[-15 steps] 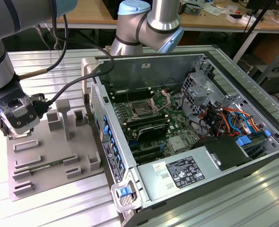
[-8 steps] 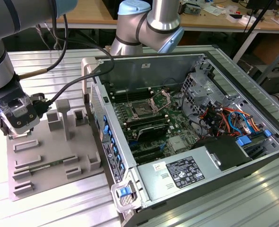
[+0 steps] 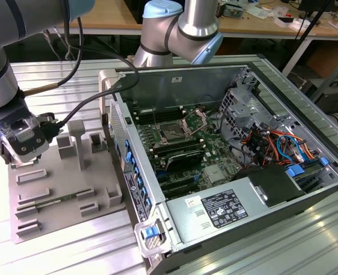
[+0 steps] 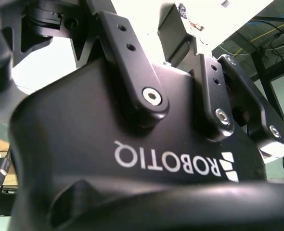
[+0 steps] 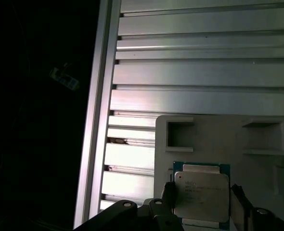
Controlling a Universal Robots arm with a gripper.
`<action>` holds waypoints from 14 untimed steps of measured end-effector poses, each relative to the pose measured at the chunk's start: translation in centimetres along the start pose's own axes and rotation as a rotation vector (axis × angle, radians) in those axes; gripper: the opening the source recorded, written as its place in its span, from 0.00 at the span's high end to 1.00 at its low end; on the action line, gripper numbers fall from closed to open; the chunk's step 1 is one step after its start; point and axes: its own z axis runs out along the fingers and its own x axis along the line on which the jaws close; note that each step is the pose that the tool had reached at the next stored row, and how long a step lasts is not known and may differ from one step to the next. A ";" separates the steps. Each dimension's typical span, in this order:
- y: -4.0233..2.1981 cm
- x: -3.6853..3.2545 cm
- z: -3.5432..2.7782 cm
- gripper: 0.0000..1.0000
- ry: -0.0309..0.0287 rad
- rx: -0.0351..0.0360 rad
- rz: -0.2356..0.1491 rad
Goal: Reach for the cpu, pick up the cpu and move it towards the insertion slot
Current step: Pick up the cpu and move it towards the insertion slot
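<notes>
The cpu [image 5: 201, 195], a small square chip with a silvery top and a thin green rim, is held above the grey fixture plate [image 5: 214, 144]. My gripper [image 5: 203, 201] is shut on the cpu, with a dark finger [image 5: 169, 198] against one edge and the other finger against the opposite edge. In the exterior view the gripper [image 3: 20, 152] is low over the fixture plate [image 3: 54, 183], at the exterior view's left. The insertion slot [image 3: 172, 133] has a dark centre and a raised metal bracket [image 3: 195, 121]. It sits on the green board inside the open computer case, well away from the gripper.
The case's near wall [image 3: 132, 172] stands between the plate and the board. Upright grey blocks [image 3: 77, 143] rise from the plate, and a memory stick [image 3: 48, 201] lies on it. A power supply [image 3: 220, 209] and cables [image 3: 272, 143] fill the case's other end. The slatted table's edge [image 5: 99, 120] runs beside the plate.
</notes>
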 end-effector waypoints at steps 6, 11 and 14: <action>0.06 -0.04 -0.44 0.46 0.0010 0.0166 0.000; 0.07 -0.04 -0.47 0.46 0.0099 0.1323 0.000; 0.06 -0.04 -0.47 0.46 0.0114 0.1539 0.000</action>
